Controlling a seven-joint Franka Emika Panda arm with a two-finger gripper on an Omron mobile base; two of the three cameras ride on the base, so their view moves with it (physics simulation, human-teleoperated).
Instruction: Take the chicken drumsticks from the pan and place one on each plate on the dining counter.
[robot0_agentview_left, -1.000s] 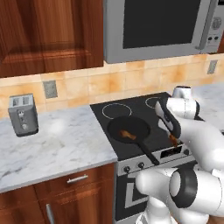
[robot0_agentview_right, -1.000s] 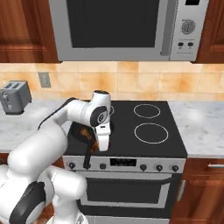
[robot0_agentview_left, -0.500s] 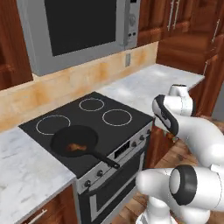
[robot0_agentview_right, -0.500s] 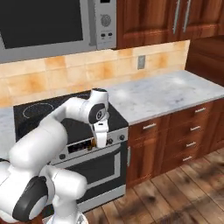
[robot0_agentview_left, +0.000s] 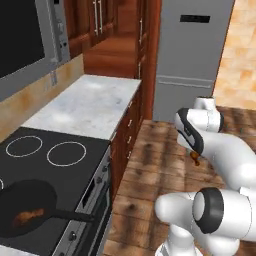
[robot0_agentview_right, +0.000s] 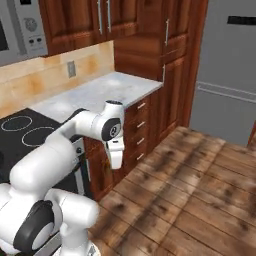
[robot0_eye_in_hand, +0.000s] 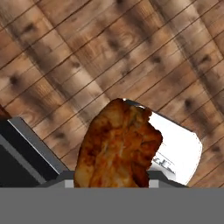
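Observation:
My gripper hangs over the wooden floor to the right of the stove, shut on one chicken drumstick. In the hand view this drumstick is a glossy orange-brown lump rising close in front of the camera, hiding the fingertips. From the right base view the gripper points down beside the cabinet drawers. The black pan rests on the stovetop at the lower left, handle pointing right, with a second drumstick lying in it. The plates and the dining counter are out of view.
The black stovetop adjoins a marble worktop over drawers. A tall steel fridge stands beyond. Wood floor spreads to the right. The microwave hangs above the stove.
The whole picture has shifted: the base has swung right, away from the stove, so the pan slid to the lower left. The gripper stays shut on the drumstick, now over the floor.

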